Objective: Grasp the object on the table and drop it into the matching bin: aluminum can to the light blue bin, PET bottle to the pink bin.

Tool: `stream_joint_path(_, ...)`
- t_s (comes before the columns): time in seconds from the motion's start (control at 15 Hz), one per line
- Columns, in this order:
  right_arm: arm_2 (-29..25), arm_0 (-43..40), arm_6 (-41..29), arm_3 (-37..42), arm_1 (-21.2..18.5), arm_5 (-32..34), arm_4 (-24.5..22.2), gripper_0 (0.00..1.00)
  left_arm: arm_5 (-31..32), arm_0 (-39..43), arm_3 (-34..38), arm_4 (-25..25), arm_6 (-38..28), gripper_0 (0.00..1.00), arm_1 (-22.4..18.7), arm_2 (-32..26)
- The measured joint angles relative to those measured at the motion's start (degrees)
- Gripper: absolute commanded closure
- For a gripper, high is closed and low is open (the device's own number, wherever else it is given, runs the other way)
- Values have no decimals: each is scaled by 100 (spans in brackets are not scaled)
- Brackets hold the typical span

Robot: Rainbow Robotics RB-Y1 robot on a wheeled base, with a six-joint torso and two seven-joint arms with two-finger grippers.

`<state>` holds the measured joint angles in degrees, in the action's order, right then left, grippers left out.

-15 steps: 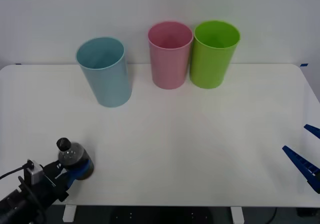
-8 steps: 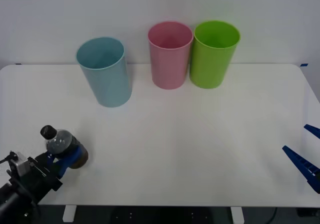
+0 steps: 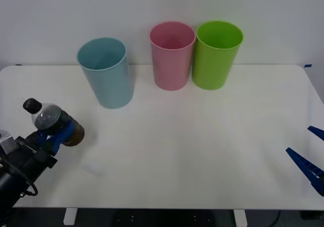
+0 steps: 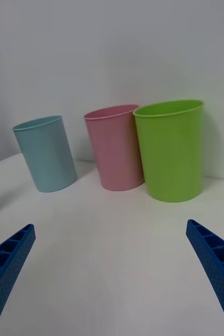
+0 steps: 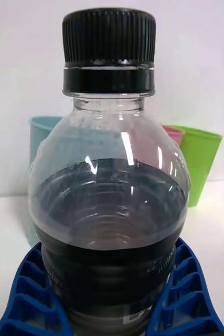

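Looking down from the front view, a wide white table (image 3: pixel 202 151) stretches across with three tall cup-shaped bins near its far edge. The light blue bin (image 3: pixel 105 74) stands toward the far left, apart from the other two. The pink bin (image 3: pixel 172 55) sits at the middle of the far edge, just beside a lime green bin (image 3: pixel 217 54) on its right. At the near left corner, the left gripper (image 3: pixel 54 134) has its blue fingers closed around the lower body of a small PET bottle (image 3: pixel 53 121) with a black cap and dark brown contents. The bottle is tilted, its cap leaning toward the left edge, and is raised off the tabletop. The right gripper (image 3: pixel 313 153) rests at the right edge with its blue fingers spread apart and nothing between them.

From the right wrist view, two blue ribbed fingers (image 4: pixel 216 262) sit wide apart at the corners, holding nothing. Beyond them stand the light blue bin (image 4: pixel 46 154), pink bin (image 4: pixel 116 147) and green bin (image 4: pixel 173 149) in a row on the table (image 4: pixel 112 252).

From the left wrist view, the bottle (image 5: pixel 109 210) fills the middle, upright between the ribbed blue fingers (image 5: pixel 33 299) that clasp its dark lower half. Behind it, the blue bin (image 5: pixel 41 131), pink bin (image 5: pixel 172 132) and green bin (image 5: pixel 201 157) peek out.
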<state>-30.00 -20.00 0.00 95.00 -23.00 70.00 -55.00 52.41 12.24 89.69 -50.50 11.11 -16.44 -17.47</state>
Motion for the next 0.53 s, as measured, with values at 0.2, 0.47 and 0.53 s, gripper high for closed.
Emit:
stream_joint_path(0.2, 0, 0, 0, 0, 0, 0, 0, 0, -521, -62, 703, -182, -735, 100, 0, 78)
stream_joint_path(0.47, 0, 0, 0, 0, 0, 0, 0, 0, -803, -241, 1292, -315, -1717, 100, 0, -51)
stream_joint_path(0.53, 0, 0, 0, 0, 0, 0, 0, 0, -842, -279, 1427, -370, -1938, 100, 0, -109)
